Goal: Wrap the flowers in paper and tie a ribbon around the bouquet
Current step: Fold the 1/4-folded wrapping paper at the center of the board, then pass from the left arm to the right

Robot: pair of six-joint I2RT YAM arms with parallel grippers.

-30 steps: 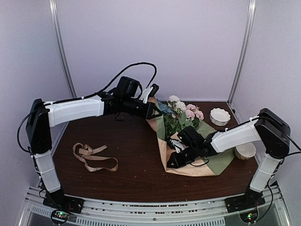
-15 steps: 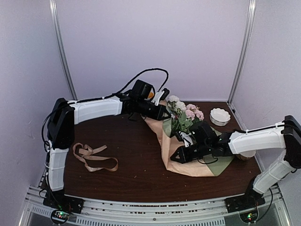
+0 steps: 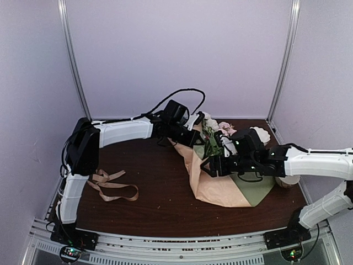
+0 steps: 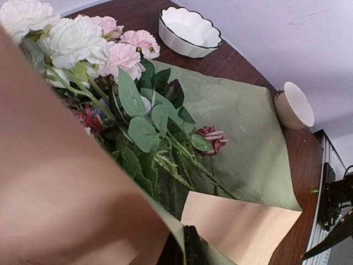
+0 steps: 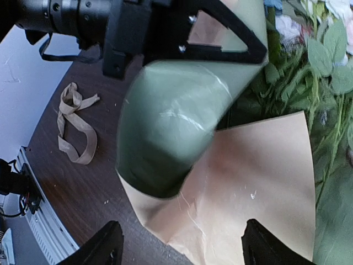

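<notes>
Right fingers (image 5: 107, 247) have just sprung wide, letting go of the paper (image 5: 253, 182); left fingers (image 4: 192, 251) stay pinched on its lifted edge, drawing it over the flowers (image 4: 74, 38) lying on the desk (image 3: 149, 204), so the wrap hangs on that grip

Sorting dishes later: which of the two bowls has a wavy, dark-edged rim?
The white scalloped bowl near the pink roses; the cream round bowl has a plain rim.

Top view: even, diffuse light, pale walls bright. Shadows on the dark worktop (image 3: 149, 182) are soft and faint.
Left wrist view: paper (image 4: 60, 182) at 8 o'clock is too close and out of focus. White roses (image 4: 71, 38) at 11 o'clock are nearly washed out.
Right wrist view: the paper's green fold is smeared, with a small glare streak at centre.
</notes>
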